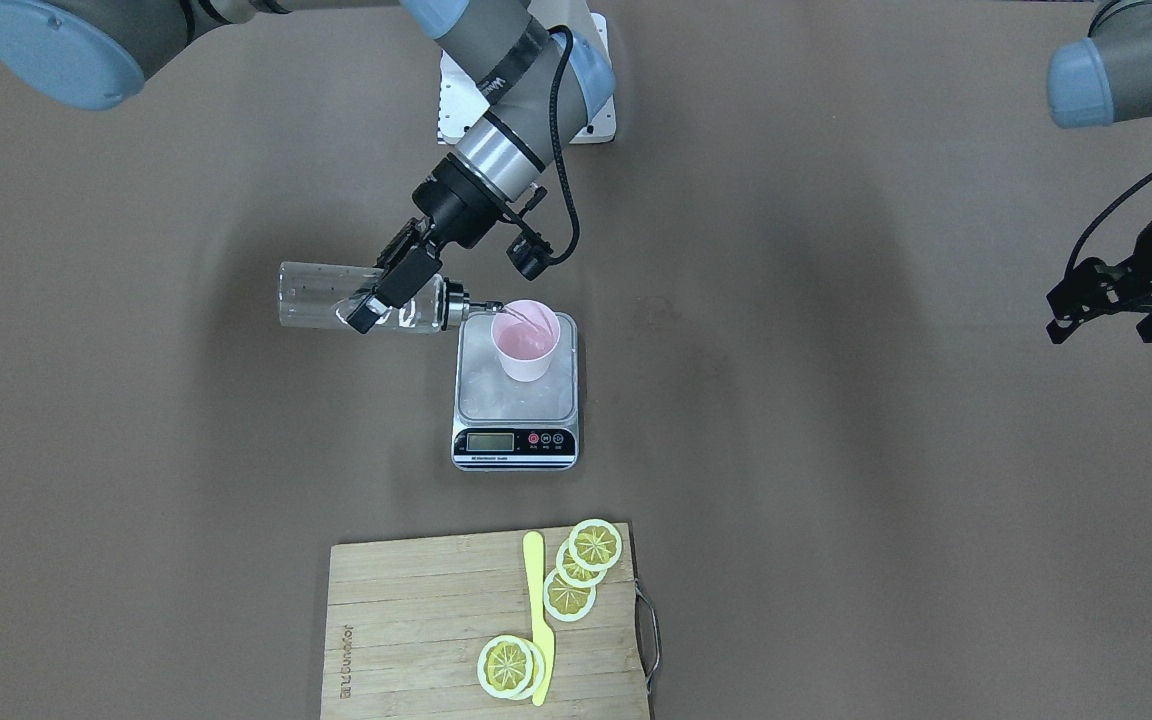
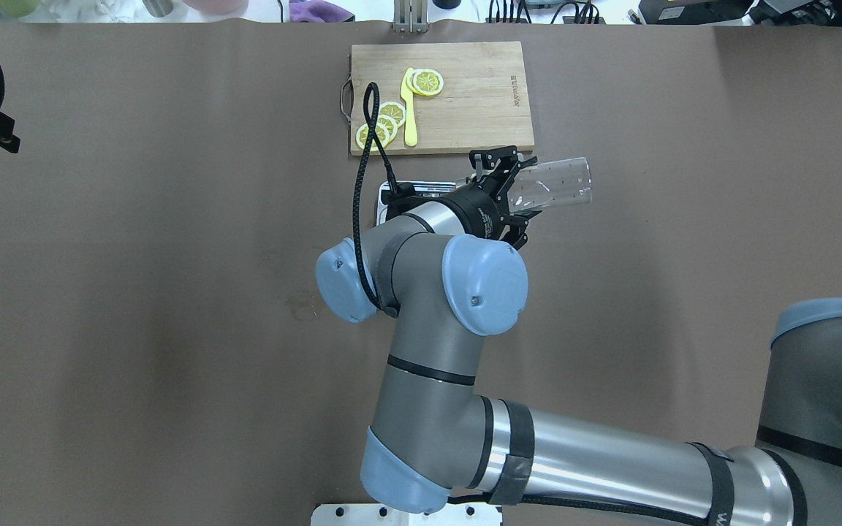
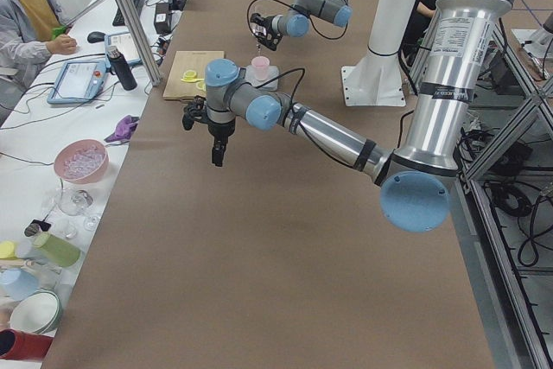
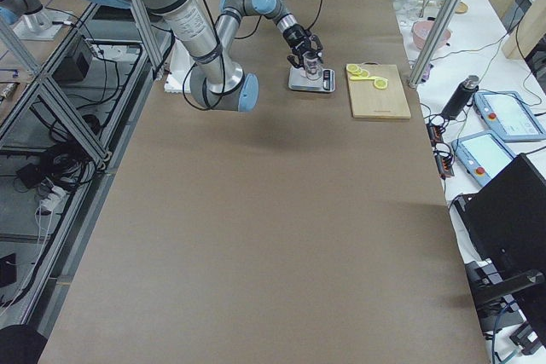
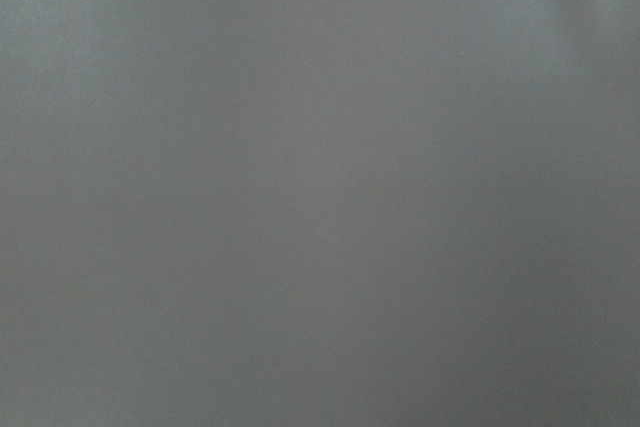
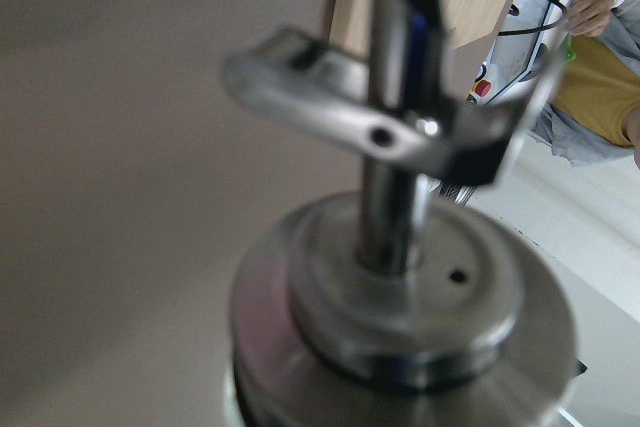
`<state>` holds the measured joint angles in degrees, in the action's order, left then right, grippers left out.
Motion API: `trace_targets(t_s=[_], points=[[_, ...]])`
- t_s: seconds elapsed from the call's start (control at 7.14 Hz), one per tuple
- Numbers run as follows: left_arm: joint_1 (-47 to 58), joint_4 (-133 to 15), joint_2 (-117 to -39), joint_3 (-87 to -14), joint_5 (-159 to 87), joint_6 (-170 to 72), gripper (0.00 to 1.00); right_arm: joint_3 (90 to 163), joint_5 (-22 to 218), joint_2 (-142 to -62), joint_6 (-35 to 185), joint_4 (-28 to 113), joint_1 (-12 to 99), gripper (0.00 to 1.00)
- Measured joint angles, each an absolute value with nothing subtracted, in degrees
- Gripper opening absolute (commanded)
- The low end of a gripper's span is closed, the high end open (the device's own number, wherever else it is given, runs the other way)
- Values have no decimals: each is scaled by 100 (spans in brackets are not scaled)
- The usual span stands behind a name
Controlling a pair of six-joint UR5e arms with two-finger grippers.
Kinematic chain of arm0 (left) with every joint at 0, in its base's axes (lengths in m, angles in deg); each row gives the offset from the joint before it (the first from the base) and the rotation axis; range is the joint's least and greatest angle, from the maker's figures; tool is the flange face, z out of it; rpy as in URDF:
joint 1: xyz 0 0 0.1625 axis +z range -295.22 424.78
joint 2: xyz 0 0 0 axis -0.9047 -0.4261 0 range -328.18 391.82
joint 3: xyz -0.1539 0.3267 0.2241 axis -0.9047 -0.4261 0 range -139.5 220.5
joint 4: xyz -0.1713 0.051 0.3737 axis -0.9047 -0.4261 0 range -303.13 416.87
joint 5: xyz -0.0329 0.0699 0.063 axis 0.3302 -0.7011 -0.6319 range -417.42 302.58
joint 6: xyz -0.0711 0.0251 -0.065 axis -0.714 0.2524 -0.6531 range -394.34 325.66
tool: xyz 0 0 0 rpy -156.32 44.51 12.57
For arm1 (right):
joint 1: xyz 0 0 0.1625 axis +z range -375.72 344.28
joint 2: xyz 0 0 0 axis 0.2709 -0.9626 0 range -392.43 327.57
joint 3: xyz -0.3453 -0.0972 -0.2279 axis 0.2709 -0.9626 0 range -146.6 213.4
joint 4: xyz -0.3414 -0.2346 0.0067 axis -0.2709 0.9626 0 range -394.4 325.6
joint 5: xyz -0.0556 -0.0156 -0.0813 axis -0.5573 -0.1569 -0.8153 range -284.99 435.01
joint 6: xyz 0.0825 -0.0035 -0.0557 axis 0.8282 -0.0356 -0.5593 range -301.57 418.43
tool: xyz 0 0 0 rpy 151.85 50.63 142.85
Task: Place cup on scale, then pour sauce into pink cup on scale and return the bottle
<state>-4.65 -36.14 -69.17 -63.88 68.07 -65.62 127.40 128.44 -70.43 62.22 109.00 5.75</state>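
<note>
The pink cup (image 1: 526, 345) stands upright on the scale (image 1: 514, 441), toward its back right corner as the front-facing view shows it. My right gripper (image 1: 388, 292) is shut on the clear glass bottle (image 1: 321, 295) and holds it about level, with the metal spout at the cup's rim. A thin stream of clear sauce (image 1: 528, 320) runs into the cup. In the right wrist view the metal cap (image 6: 400, 287) fills the lower middle of the frame. In the overhead view my arm hides the cup; the bottle (image 2: 556, 184) and part of the scale (image 2: 421, 191) show. My left gripper (image 1: 1104, 325) is open and empty, far off to the side.
A wooden cutting board (image 1: 416, 620) with lemon slices (image 1: 594, 545) and a yellow knife (image 1: 539, 620) lies just in front of the scale. The right arm's white base plate (image 1: 591, 125) is behind the scale. The left wrist view shows only brown table.
</note>
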Motion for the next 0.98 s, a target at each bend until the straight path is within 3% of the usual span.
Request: trace_targets(t_s=[0.28, 0.7, 0.98], points=[[-465, -3612, -6940, -6403, 6801, -6563, 98, 13943, 13209, -7895, 6548, 10366, 606, 0], [-471, -3611, -6958, -6409, 6800, -6563, 98, 14987, 14665, -8922, 7024, 8612, 1091, 0], [-469, -3611, -6966, -6404, 6800, -6563, 98, 15315, 15926, -9546, 7041, 7682, 1858, 0]])
